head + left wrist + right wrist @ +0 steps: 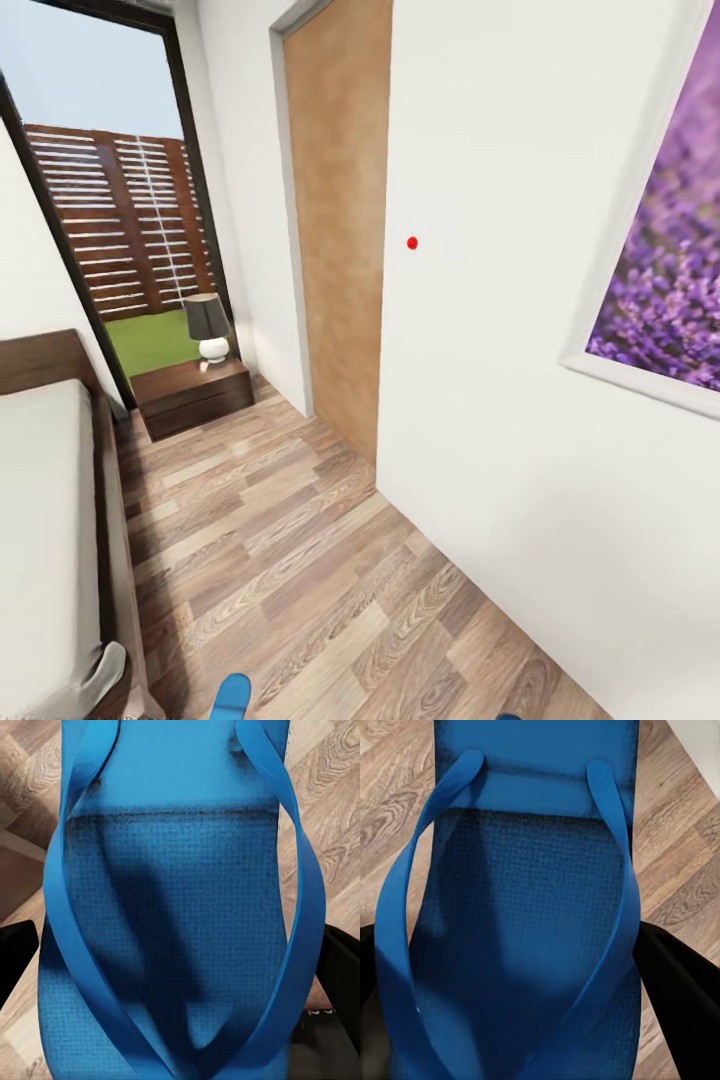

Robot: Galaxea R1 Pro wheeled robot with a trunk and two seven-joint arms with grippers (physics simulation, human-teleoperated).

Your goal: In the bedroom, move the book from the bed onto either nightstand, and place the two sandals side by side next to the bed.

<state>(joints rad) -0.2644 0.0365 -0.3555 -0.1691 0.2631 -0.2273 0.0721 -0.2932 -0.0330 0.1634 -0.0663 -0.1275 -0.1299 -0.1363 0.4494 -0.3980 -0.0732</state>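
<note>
Bedroom scene from the robot's head cam: wood-plank floor (300,560) running btwn the bed (40,540) at left, w/ light-grey mattress and dark frame, and a white wall (480,300) at right carrying a purple flower picture (675,270). Far end: a dark nightstand (190,392) w/ a small lamp (207,326) on top, beside a tall black-framed window showing a slatted fence and grass; a wooden door (340,220) stands in the wall nearby. At the bottom edge, the tip of one blue sandal (231,697) pokes into view, close to the bed's corner. Left wrist cam: a bright-blue sandal (172,922) seen close, straps toward camera, floor behind it; dark finger shapes (16,952) flank both sides, so left gripper looks clamped on it. Right wrist cam: the other sandal (521,930) likewise, black fingers (679,997) either side, apparently gripped too. Probably both are carried together so they can be set down as a pair beside the bed. Book not seen here.
</note>
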